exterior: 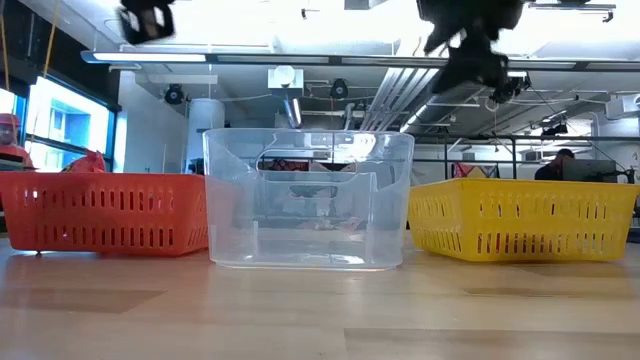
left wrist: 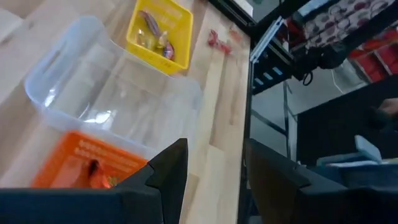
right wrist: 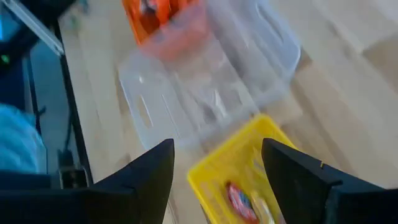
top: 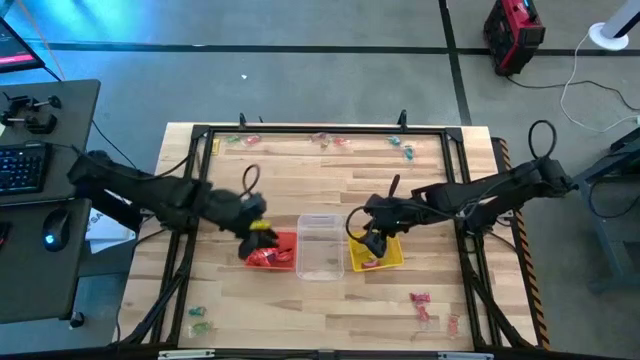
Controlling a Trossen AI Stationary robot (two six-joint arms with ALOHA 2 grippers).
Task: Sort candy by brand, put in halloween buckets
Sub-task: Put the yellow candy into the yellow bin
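While three square tubs stand in a row at the middle of the pale plank table (top: 330,190), loose candy lies scattered toward its edges. At the left, teal-wrapped sweets (top: 202,322) lie at the near corner, well apart from everything. The orange tub (exterior: 105,212) has slotted plastic walls and holds crumpled red-orange wrappers (top: 266,257). Above it hangs the left gripper (left wrist: 214,180), its arm reaching in from the left edge, bent at the elbow; its blunt dark fingers stand apart with nothing between them.

Just beside the orange tub, the clear tub (exterior: 308,197) is smooth, glossy, with rounded corners and cut-out handle slots. Nothing lies in it.

Next, the yellow tub (exterior: 520,217), slotted like the orange one, holds a few sweets (right wrist: 242,204) with red and yellow wrappers. The right gripper (right wrist: 214,174) hovers over it, the arm stretching in from the right with its wrist tipped down; its fingers are partly open and empty.

Pink-red sweets (top: 421,303) lie at the near right, and a few more sweets (top: 330,141) line the far edge.
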